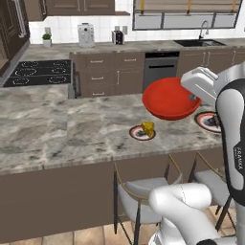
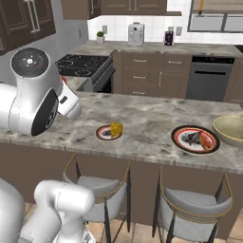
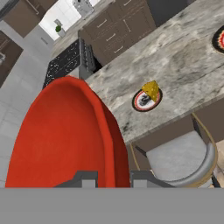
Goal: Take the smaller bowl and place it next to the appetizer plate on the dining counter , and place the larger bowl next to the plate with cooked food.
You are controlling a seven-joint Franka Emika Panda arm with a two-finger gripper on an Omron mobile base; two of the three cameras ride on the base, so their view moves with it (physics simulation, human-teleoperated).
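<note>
Smaller bowl point(image 1: 168, 98) (clamped in gripper point(image 3: 113, 178)) hangs above dining counter point(image 1: 57, 134), near appetizer plate point(image 1: 142, 132).

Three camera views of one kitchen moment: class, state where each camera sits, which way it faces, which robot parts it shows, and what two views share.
Left base view: behind the arm's left, facing the dining counter; forearm, red bowl held.
Right base view: behind its right, same counter; elbow, larger bowl.
Hand view: on the hand, along the gripper; its tips clamp the bowl's rim.
Shared: appetizer plate and the cooked-food plate.
</note>
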